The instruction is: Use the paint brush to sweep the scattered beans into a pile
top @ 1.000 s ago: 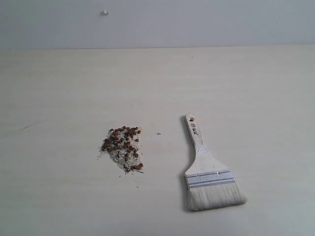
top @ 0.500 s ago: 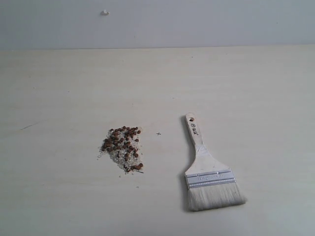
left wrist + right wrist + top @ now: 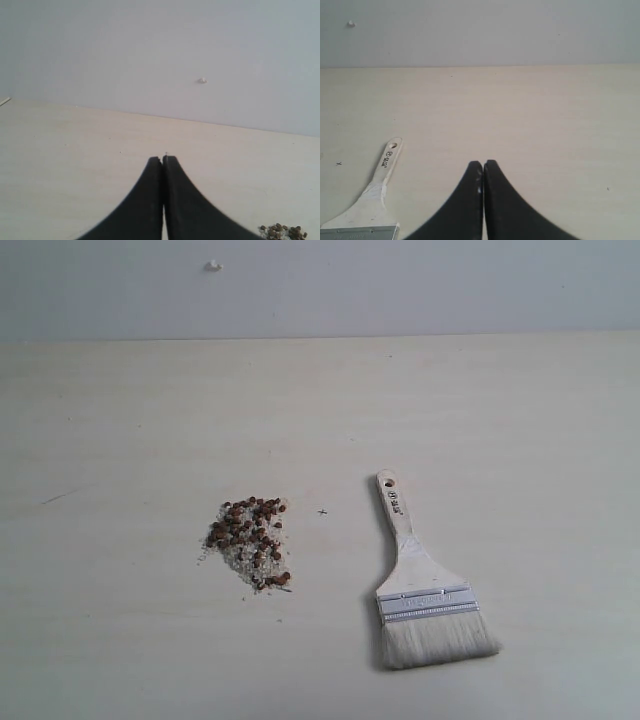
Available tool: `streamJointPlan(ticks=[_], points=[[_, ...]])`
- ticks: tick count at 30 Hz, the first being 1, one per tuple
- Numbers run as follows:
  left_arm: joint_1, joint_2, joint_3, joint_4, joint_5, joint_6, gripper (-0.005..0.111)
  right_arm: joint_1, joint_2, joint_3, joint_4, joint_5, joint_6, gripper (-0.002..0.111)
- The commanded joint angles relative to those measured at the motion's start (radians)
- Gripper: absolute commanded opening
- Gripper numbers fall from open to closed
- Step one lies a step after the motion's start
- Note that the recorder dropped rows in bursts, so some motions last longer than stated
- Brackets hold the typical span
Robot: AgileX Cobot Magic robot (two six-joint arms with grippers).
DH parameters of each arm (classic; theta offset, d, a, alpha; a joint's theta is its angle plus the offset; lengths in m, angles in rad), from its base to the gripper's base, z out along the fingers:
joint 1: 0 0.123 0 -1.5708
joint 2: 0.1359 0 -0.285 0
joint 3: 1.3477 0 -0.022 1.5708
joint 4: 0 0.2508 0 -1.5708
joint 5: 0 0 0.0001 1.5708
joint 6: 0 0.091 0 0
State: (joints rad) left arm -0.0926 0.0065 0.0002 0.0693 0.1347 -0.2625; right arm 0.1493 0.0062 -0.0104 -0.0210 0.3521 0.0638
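The beans (image 3: 250, 532) lie gathered in a small pile with white grains, left of the table's middle; a corner of them shows in the left wrist view as the beans (image 3: 283, 232). The paint brush (image 3: 418, 580) lies flat to their right, handle pointing away, bristles toward the front edge. Its handle (image 3: 380, 172) also shows in the right wrist view. My left gripper (image 3: 162, 159) is shut and empty, above bare table. My right gripper (image 3: 483, 163) is shut and empty, beside the brush handle. Neither gripper appears in the exterior view.
The pale wooden table (image 3: 500, 420) meets a grey wall at the back. A small white knob (image 3: 213, 266) sits on the wall. A tiny cross mark (image 3: 322, 511) lies between pile and brush.
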Motion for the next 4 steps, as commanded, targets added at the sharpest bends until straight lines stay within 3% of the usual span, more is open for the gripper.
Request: streamJointPlan(ticks=[1,4], points=[[0.003,-0.006,0.000,-0.002,-0.001,0.001,0.000,-0.006,-0.006,0.003,-0.011,-0.002,-0.008,0.000],[0.003,-0.006,0.000,-0.002,-0.001,0.001,0.000,-0.006,-0.006,0.003,-0.011,-0.002,-0.008,0.000]])
